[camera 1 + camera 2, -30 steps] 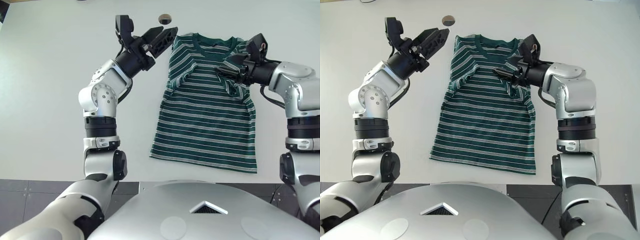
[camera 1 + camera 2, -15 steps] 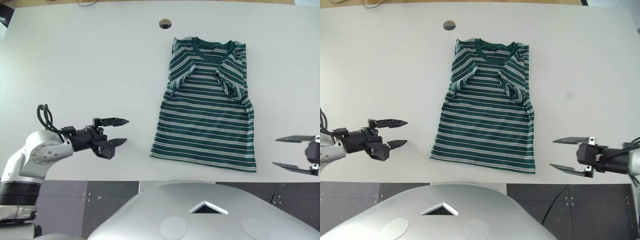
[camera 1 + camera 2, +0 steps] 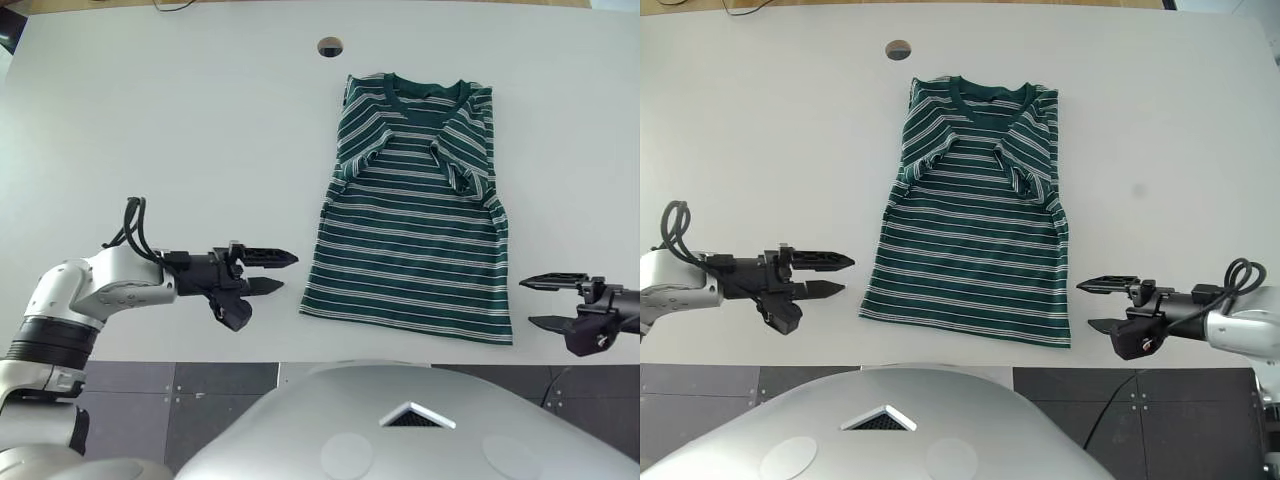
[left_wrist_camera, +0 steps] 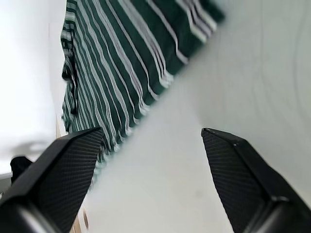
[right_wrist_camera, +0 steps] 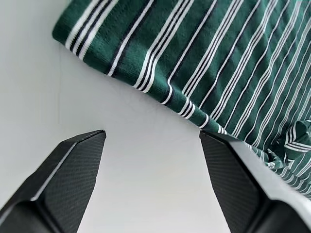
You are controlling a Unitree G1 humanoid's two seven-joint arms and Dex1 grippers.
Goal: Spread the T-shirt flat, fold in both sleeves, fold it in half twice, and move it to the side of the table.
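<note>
Black-fingered and held low over the table (image 3: 150,150), the left gripper (image 3: 287,271) has its jaws spread and its tips aimed at the near left corner of the shirt (image 3: 415,250), close to the cloth but not touching. The shirt lies flat, right of the table's middle, with its collar away from the robot and its hem (image 3: 400,318) along the near edge. Both sleeves are already folded onto the chest, and the right sleeve (image 3: 458,172) sits in a small bunch rather than flat. On the far side, the right gripper (image 3: 527,302) is equally low, jaws spread, just beside the near right corner and also clear of it. The first halving fold looks to be next, and the risks begin with the grasp. If the tips come in too high they may only nudge the hem and ruck it, and if too low they may scrape the table and miss the cloth. If one side bites deeper than the other, the fold will probably skew. Lifting the hem may also tug the loose sleeve folds open, the bunched right one first. Because the hem is near the table's edge, any pull toward the robot could drag it over.
</note>
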